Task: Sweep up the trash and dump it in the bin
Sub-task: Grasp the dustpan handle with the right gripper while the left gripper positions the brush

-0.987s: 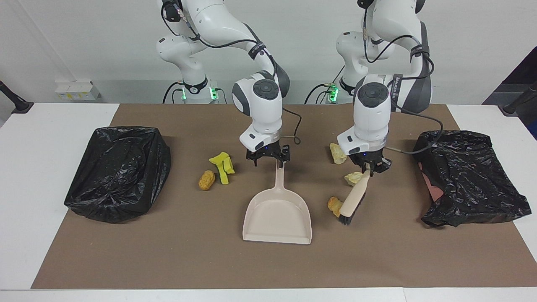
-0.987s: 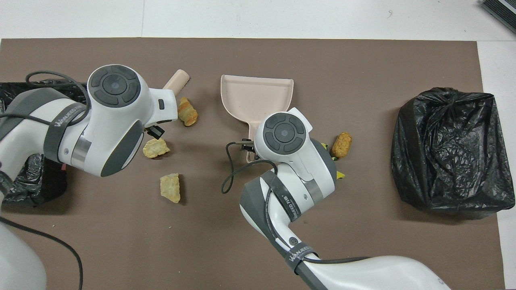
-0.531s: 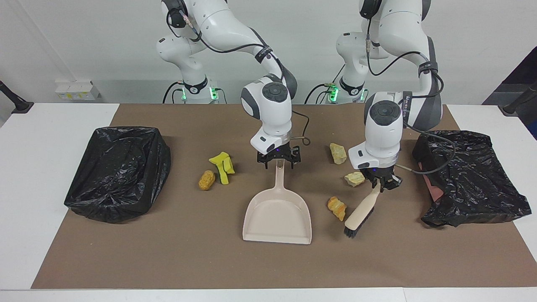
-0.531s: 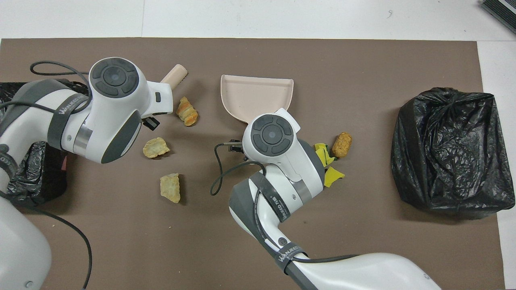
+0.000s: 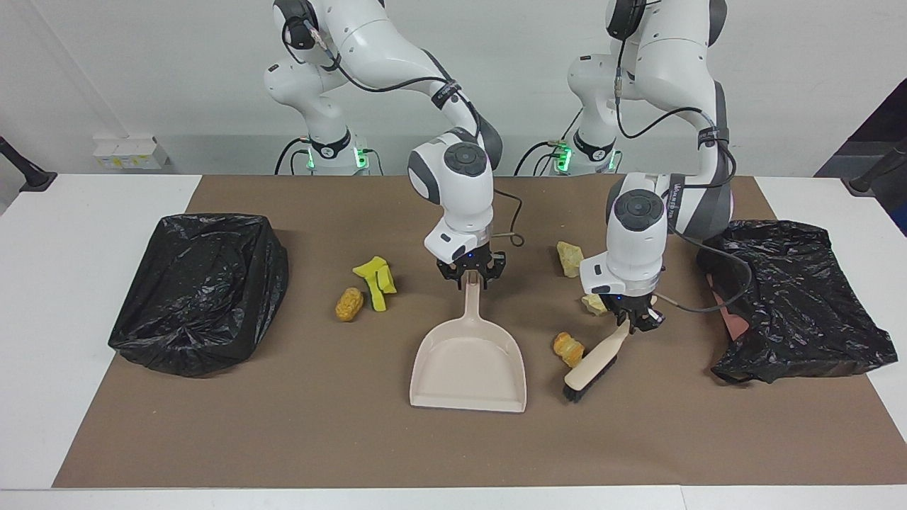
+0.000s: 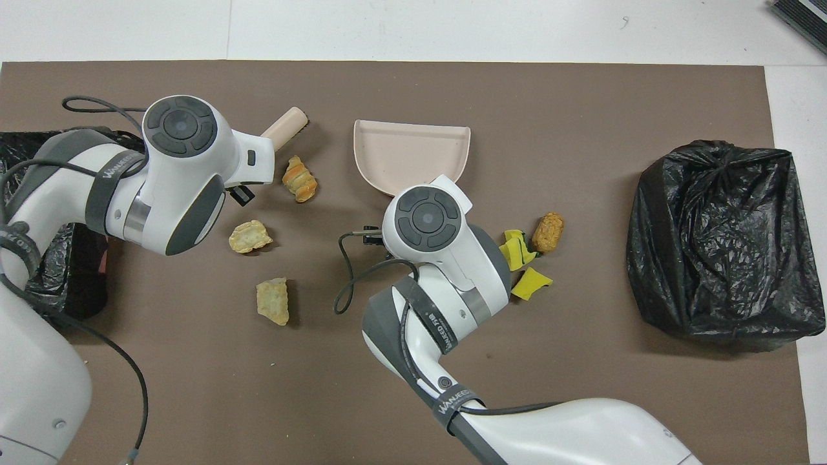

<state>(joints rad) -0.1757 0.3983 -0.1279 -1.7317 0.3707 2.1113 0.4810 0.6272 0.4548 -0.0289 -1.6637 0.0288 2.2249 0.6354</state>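
Left gripper (image 5: 635,324): pinching the brush (image 5: 592,363) by its handle end, bristles on the mat beside the orange-striped chunk (image 5: 568,348). Right gripper (image 5: 471,278): at the dustpan (image 5: 469,365) handle tip, fingers around it, grip not clear. Yellow foam pieces (image 5: 375,280) and nugget (image 5: 348,303) toward the right arm's bin (image 5: 202,290); cream chunks (image 6: 251,236) near the brush.

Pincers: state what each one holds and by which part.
The left pincer holds the brush by the end of its handle. The right pincer is closing on the tip of the dustpan's handle.
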